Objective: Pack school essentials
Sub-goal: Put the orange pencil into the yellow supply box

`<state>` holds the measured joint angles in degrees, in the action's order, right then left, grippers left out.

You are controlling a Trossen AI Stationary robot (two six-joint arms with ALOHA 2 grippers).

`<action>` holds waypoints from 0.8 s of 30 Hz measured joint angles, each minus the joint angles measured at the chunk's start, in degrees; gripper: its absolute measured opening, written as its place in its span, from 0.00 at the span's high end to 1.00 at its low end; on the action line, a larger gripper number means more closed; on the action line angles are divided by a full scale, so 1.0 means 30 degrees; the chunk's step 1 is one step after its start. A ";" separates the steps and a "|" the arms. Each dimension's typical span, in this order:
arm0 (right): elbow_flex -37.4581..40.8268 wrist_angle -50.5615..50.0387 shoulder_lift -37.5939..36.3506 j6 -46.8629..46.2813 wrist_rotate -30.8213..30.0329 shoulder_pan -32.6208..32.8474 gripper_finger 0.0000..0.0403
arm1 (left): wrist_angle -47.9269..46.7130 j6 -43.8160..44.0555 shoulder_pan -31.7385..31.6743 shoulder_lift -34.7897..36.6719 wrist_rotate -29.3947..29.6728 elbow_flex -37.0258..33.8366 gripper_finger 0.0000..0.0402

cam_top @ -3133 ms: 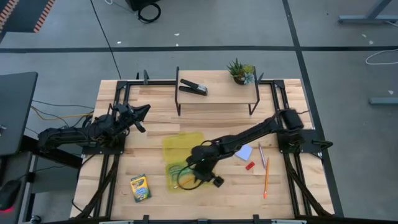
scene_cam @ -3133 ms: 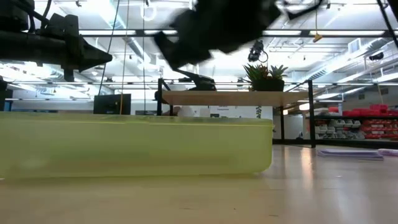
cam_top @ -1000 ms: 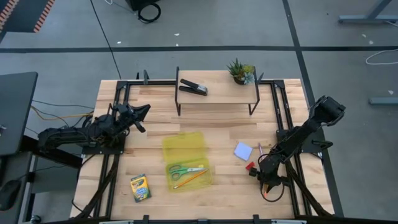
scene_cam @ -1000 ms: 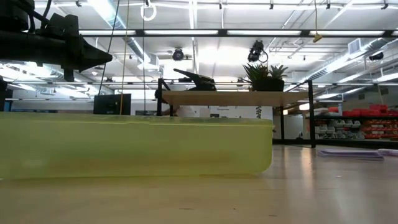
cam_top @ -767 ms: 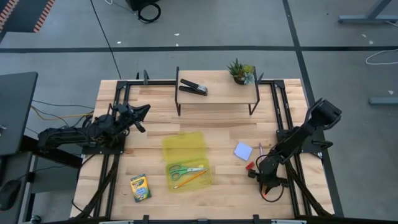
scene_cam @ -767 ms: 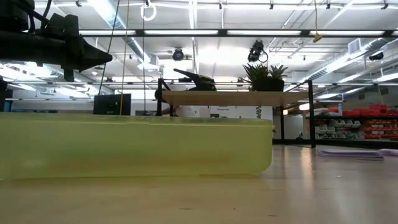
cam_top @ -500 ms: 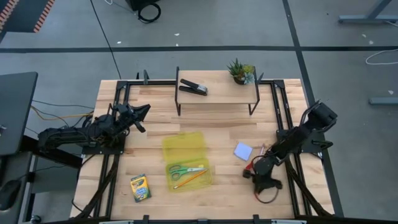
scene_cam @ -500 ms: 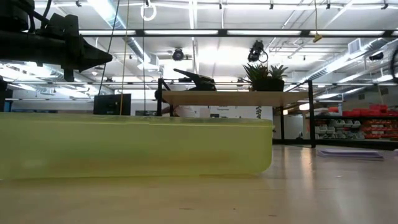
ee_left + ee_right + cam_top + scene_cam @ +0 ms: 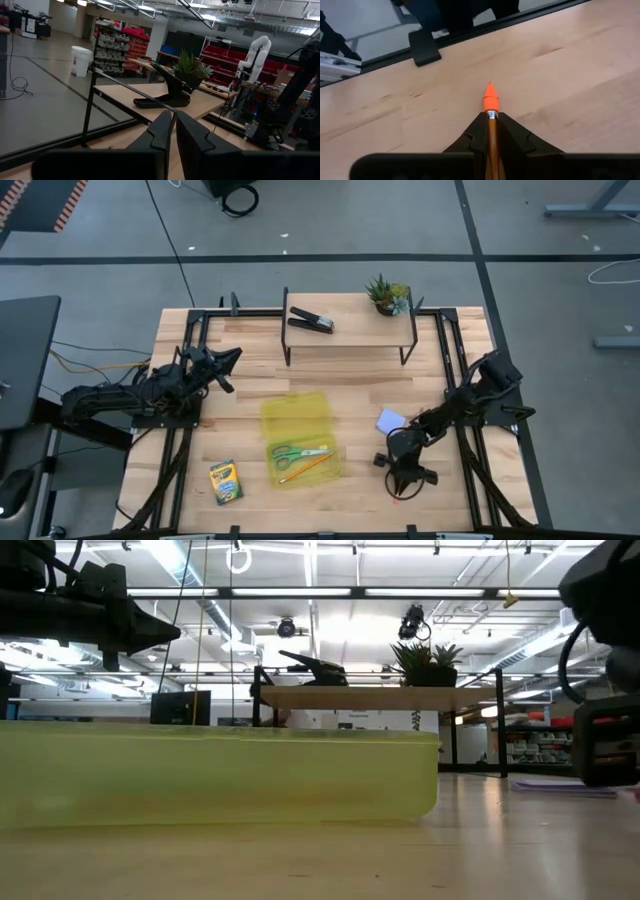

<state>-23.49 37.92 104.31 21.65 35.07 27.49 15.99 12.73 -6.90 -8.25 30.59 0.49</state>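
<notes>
Right gripper near the tabletop's front edge, jaws pinching a pencil; left gripper by the left edge, jaws pressed together

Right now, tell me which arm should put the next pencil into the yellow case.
Right. Its end effector already grips an orange pencil near the yellow case; the left end effector waits empty by the table's far-left edge.
</notes>
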 joint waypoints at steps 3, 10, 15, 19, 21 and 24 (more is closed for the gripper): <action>-0.0246 -0.0121 -0.0124 -0.0153 0.0049 -0.0412 0.90 | 0.0000 0.0000 -0.0004 0.0007 0.0000 -0.0001 0.90; -0.0901 -0.0311 -0.0191 -0.1090 -0.0638 -0.0641 0.91 | 0.0000 0.0007 0.0001 0.0000 0.0000 -0.0006 0.93; -0.1471 -0.0710 -0.0596 -0.1082 -0.0875 -0.0677 0.91 | -0.0007 0.0002 -0.0006 0.0004 -0.0002 -0.0002 0.92; -0.1865 -0.0891 -0.0590 -0.1174 -0.0806 -0.0775 0.91 | -0.0063 0.0000 -0.0006 -0.0001 -0.0006 -0.0007 0.91; -0.2096 -0.0942 -0.0590 -0.1169 -0.0900 -0.0775 0.91 | 0.0007 0.0007 -0.0006 0.0007 0.0003 0.0001 0.90; -0.2622 -0.1347 -0.0595 -0.1374 -0.0892 -0.0767 0.91 | 0.0007 0.0000 -0.0006 0.0007 0.0000 0.0001 0.91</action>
<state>-31.36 33.88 102.53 17.53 32.40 25.19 16.01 12.73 -6.92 -8.23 30.59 0.49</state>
